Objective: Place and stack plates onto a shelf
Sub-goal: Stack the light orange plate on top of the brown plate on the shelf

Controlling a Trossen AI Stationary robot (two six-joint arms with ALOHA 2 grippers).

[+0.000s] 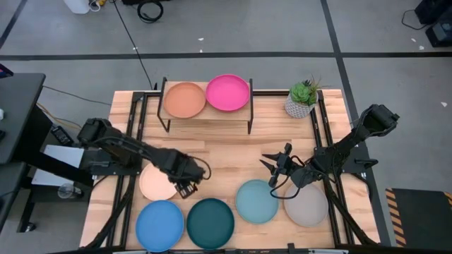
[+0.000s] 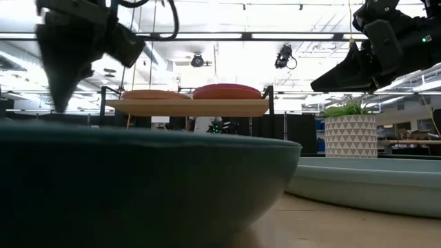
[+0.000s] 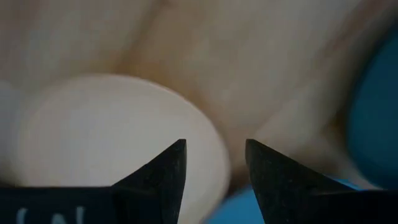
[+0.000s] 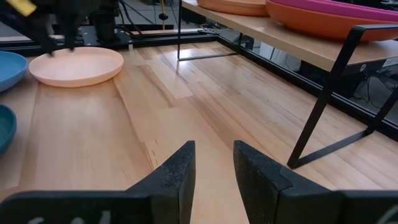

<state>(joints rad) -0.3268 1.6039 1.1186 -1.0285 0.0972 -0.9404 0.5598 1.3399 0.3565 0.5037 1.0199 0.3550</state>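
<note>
Left gripper (image 1: 185, 188) covers cream plate (image 1: 154, 183) (edge only).

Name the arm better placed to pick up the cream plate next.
Left. The left gripper hangs open right over the cream plate's rim, while the right gripper is across the table, above bare wood near the light blue plate.

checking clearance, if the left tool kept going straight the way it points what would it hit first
Probably the cream plate: the left tool, open, points down at that plate's edge with bare table beside it. Depth is unclear.
</note>
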